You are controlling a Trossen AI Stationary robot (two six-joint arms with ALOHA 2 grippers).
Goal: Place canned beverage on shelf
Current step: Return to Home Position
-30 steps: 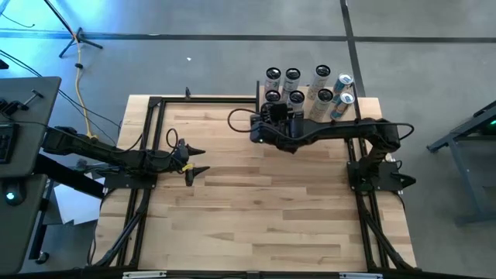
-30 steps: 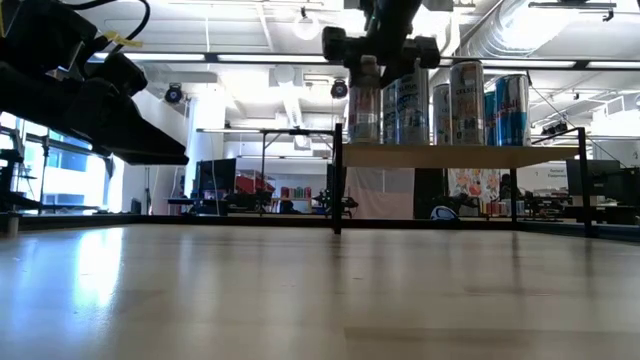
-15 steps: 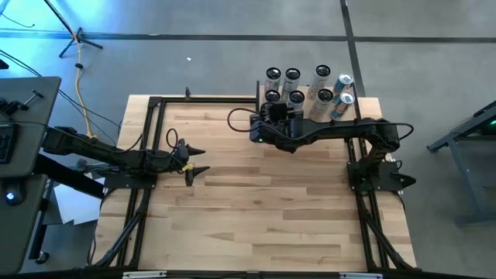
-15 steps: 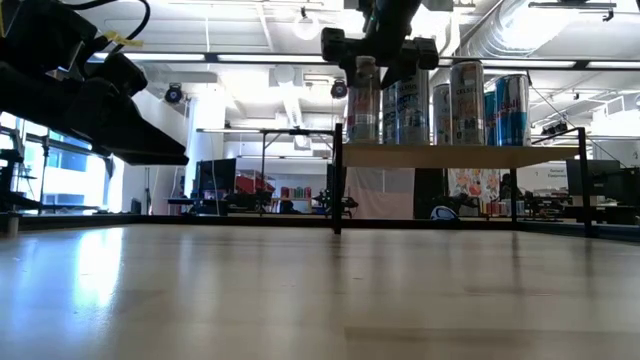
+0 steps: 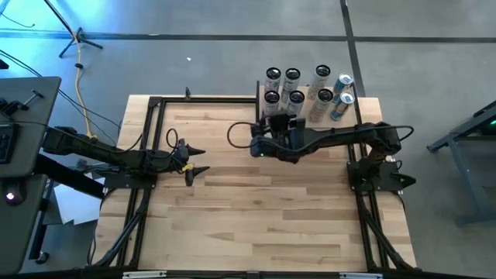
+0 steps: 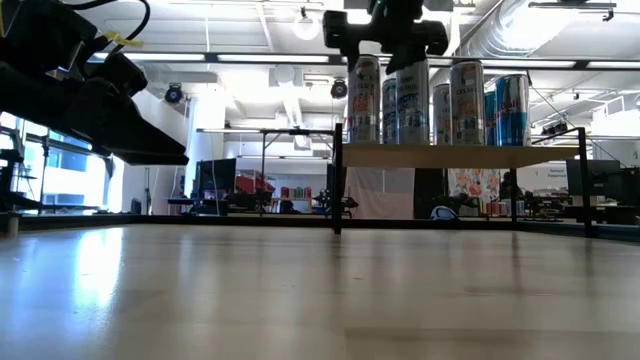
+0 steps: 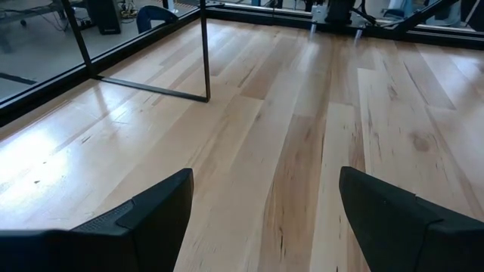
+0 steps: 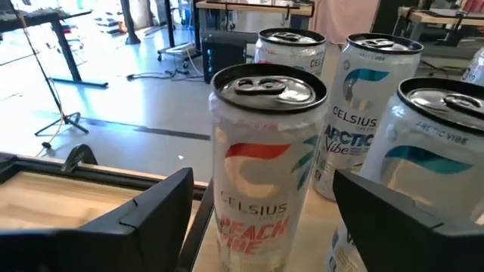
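- Our right gripper (image 5: 275, 122) has backed off the peach can (image 8: 265, 151), fingers wide, empty.
- It stands on the shelf (image 6: 450, 155); we judge placing finished.
- Left gripper (image 5: 194, 159) waits, spread and empty.

The front can (image 8: 266, 174) reads "CELSIUS PEACH VIBE", the can behind it (image 8: 370, 113) "CELSIUS ARCTIC Vibe".
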